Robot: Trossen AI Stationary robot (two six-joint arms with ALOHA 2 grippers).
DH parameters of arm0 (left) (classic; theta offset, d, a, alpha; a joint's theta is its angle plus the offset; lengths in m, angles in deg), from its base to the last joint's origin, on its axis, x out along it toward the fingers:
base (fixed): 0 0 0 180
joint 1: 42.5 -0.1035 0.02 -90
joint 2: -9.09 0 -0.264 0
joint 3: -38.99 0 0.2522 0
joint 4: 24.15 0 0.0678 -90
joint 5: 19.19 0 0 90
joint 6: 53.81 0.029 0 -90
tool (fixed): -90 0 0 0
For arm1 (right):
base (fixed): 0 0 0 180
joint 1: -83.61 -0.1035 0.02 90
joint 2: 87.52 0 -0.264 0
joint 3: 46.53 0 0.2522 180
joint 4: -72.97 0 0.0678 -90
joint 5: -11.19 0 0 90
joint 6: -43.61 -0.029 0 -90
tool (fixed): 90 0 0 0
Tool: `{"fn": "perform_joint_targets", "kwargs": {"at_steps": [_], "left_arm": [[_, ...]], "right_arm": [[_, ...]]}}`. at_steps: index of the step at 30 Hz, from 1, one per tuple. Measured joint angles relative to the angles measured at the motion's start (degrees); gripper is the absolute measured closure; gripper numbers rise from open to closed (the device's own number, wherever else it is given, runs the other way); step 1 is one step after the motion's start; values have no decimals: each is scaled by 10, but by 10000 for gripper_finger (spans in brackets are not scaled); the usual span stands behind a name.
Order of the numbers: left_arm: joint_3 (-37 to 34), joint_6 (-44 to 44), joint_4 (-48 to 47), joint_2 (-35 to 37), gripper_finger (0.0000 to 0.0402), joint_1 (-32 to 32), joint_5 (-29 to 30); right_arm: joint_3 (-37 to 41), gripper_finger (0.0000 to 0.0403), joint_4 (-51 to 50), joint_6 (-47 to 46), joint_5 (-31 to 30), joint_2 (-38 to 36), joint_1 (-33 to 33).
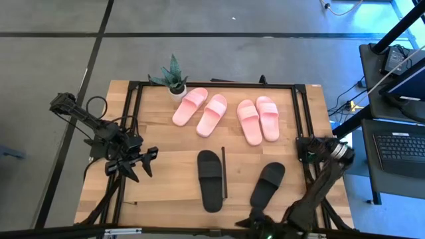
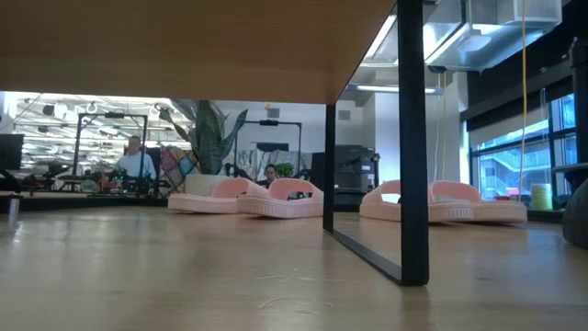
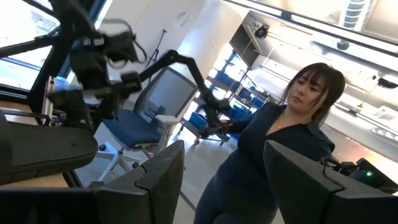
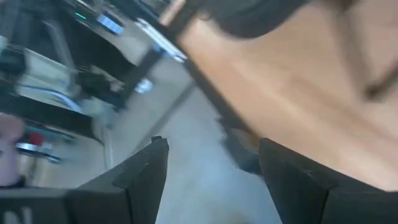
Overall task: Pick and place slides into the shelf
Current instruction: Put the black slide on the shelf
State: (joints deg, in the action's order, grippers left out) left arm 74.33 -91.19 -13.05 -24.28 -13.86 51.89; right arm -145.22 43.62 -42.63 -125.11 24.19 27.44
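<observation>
Nearest the front edge, the right gripper (image 1: 255, 221) is hanging with its fingers spread and holding nothing, a black slide (image 1: 267, 183) lying just beyond it, while the left gripper (image 1: 136, 164) is waiting off to the side with its fingers likewise parted and empty, the other black slide (image 1: 210, 179) lying well off to its inner side. Farther out from both grippers, the two pink pairs (image 1: 199, 110) (image 1: 258, 119) are sitting side by side on the tabletop (image 1: 159, 186) next to a small potted plant (image 1: 174, 78). The shelf (image 2: 184, 41) is showing as a board overhead in the low view with the left black slide on it, so the task appears barely begun, with five slides left to place.
</observation>
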Motion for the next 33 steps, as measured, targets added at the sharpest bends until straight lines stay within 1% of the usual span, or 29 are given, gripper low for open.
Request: {"fn": "perform_joint_targets", "kwargs": {"at_steps": [3, 6, 10, 12, 14, 20, 25, 29, 33], "left_arm": [[0, 0, 0, 0, 191, 0, 0], [0, 2, 0, 0, 191, 0, 0], [0, 29, 0, 0, 191, 0, 0], [0, 33, 0, 0, 191, 0, 0], [0, 33, 0, 0, 191, 0, 0], [0, 35, 0, 0, 191, 0, 0], [0, 49, 0, 0, 191, 0, 0], [0, 72, 0, 0, 191, 0, 0], [0, 80, -1, 0, 191, 0, 0]], "right_arm": [[0, 154, -155, -45, 43, -62, -2], [-1, 154, -303, -80, 90, -104, -1], [-1, 154, -485, -129, 157, -128, 1], [-1, 154, -543, -140, 196, -131, 1], [0, 154, -578, -121, 229, -129, 1], [0, 154, -604, -35, 229, -117, 1], [0, 154, -631, -35, 228, -88, 6], [1, 154, -647, -35, 222, -49, 6], [1, 154, -673, -37, 227, -11, 6]]}}
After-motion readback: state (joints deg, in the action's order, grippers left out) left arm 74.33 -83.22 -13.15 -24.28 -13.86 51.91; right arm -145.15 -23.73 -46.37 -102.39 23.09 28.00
